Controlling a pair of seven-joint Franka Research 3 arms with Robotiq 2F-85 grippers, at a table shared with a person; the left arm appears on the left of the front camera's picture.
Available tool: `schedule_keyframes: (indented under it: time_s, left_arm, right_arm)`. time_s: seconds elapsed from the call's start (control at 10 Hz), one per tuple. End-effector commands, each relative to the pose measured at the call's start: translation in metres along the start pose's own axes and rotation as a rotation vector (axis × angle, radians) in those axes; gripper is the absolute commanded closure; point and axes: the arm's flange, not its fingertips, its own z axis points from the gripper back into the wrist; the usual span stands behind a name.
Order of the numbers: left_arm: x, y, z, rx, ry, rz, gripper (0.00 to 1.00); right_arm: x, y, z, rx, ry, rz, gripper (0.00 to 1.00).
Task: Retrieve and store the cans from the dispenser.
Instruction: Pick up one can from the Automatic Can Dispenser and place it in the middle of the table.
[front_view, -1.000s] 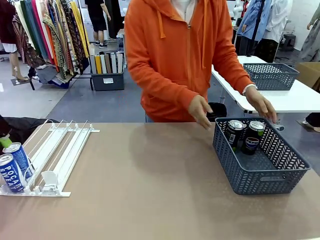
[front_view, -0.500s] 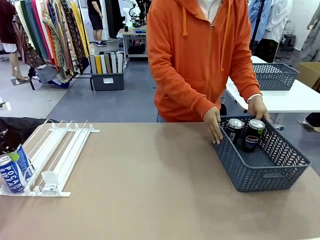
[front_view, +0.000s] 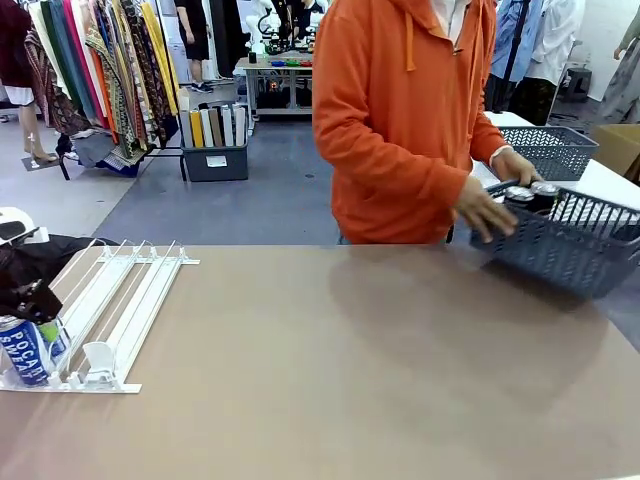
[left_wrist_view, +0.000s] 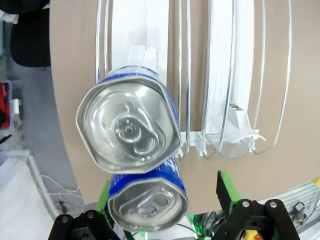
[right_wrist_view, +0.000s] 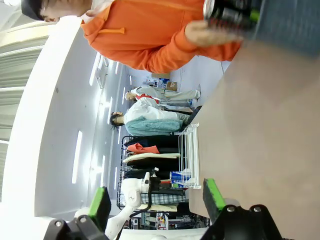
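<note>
At the table's far right edge, a person's hands hold the grey basket tilted, with black cans inside. Near the left corner, the dispenser holds blue cans beneath the left gripper.

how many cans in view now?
4. Two blue cans at the dispenser's near end, one behind the other; two dark cans in the grey basket the person holds. Others may hide inside it.

The person now stands further toward 2 o'clock. The grey basket is off the tabletop, tilted at 3 o'clock in the person's hands, with the black cans riding inside. At 8 o'clock the robot's left hand now sits lower over the blue cans at the dispenser, fingers spread.
</note>
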Motion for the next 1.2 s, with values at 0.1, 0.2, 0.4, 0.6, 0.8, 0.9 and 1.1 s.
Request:
schedule_keyframes:
  time_s: [0.1,0.2,0.4,0.6,0.8,0.9,1.1]
  left_arm:
    - [-0.0067,0.0029,-0.0083,0.047,-0.020,0.037,0.00]
    - [-0.0071,0.0054,-0.0072,0.051,-0.025,0.044,0.00]
    - [-0.0054,0.0062,-0.0077,0.064,-0.047,0.052,0.00]
    - [-0.0061,0.0061,-0.0088,0.081,-0.038,0.048,0.00]
    - [-0.0063,0.0085,-0.0086,0.086,-0.039,0.049,0.76]
    - [-0.0062,0.0082,-0.0097,0.094,-0.042,0.051,1.00]
    - [-0.0052,0.0079,-0.0108,0.110,-0.045,0.050,1.00]
  right_arm:
    - [0.0023,0.0041,0.0003,0.020,-0.008,0.005,0.00]
    - [0.0023,0.0041,0.0003,0.020,-0.008,0.005,0.00]
    - [0.0023,0.0041,0.0003,0.020,-0.008,0.005,0.00]
    - [0.0023,0.0041,0.0003,0.020,-0.008,0.005,0.00]
    - [0.0023,0.0041,0.0003,0.020,-0.008,0.005,0.00]
    - [0.0023,0.0041,0.0003,0.020,-0.008,0.005,0.00]
    - [0.0023,0.0041,0.0003,0.020,-0.008,0.005,0.00]
